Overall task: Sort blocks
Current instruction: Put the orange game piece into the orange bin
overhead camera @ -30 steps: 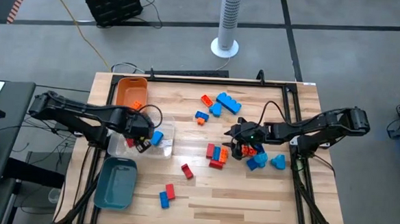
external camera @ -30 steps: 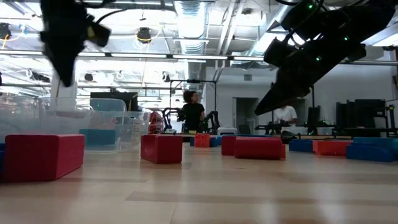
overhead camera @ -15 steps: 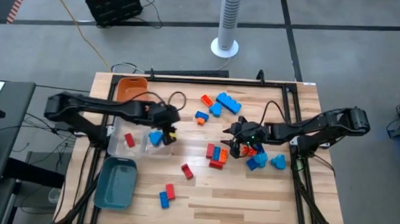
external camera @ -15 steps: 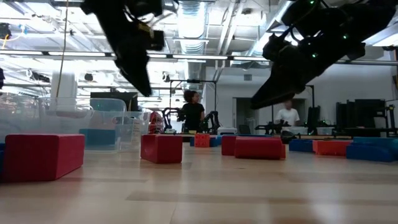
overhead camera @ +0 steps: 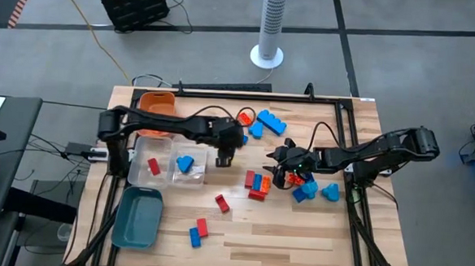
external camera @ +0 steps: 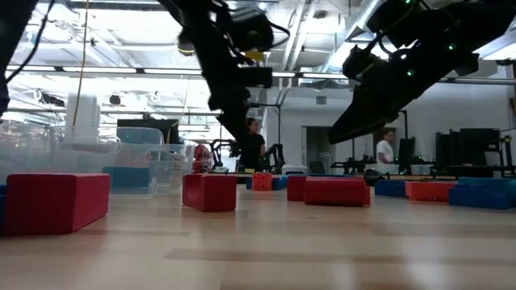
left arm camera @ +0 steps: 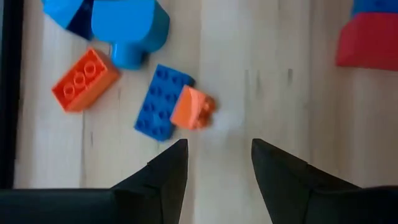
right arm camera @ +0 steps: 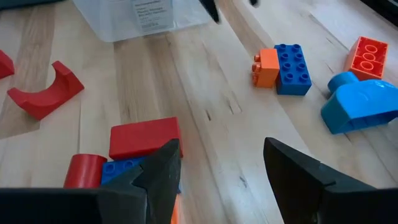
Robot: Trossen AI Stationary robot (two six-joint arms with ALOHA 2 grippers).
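Blocks (overhead camera: 257,183) scattered over centre and right of the wooden table (overhead camera: 297,234) in the high view: a red, orange and blue cluster at centre, larger blue pieces (overhead camera: 271,121) toward upper centre, a red piece (overhead camera: 222,203) and a red-and-blue pair (overhead camera: 197,231) lower centre. One red block (overhead camera: 153,167) and one blue block (overhead camera: 184,164) lying inside the clear tray (overhead camera: 143,148) at left (orange tray (overhead camera: 156,106) above it, teal tray (overhead camera: 138,217) below). Left hand (overhead camera: 223,157) poised above bare table at centre, fingers parted and empty; small blue-and-orange pair (left arm camera: 175,109) just ahead of fingertips in the wrist view. Right hand (overhead camera: 279,177) at centre right, over the cluster's right edge, fingers apart, nothing grasped.
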